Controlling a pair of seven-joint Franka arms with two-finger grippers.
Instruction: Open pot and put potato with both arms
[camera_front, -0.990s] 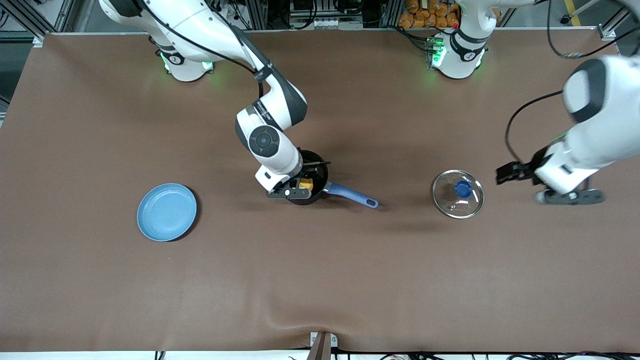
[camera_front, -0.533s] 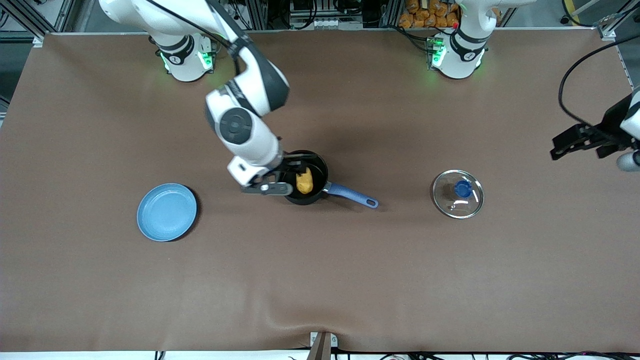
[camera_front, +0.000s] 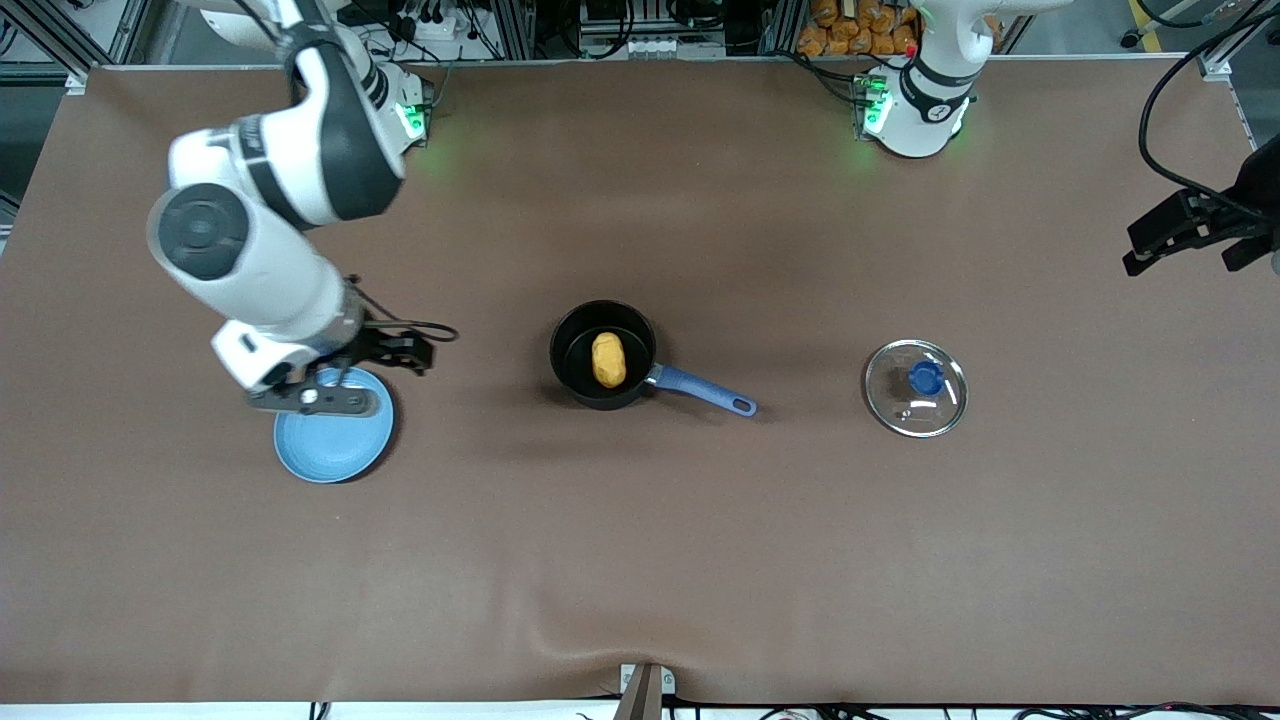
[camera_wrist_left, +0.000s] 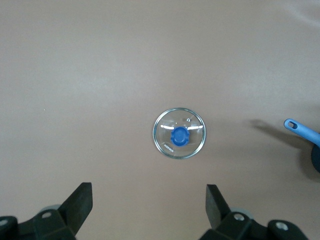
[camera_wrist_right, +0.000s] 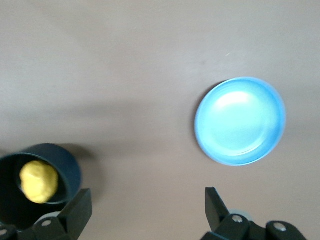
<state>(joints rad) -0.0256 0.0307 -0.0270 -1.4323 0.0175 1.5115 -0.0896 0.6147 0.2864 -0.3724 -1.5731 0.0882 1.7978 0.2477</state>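
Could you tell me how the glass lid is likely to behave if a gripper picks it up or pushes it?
The glass lid lies flat on the table, so a push would probably slide it, not tip it. Its blue knob looks the only easy grip; the smooth rim may slip. Being glass, it is likely rigid and breakable if dropped.

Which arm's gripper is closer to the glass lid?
Left. The left gripper hangs up toward the table's edge beside the glass lid; the right gripper is over the blue plate.
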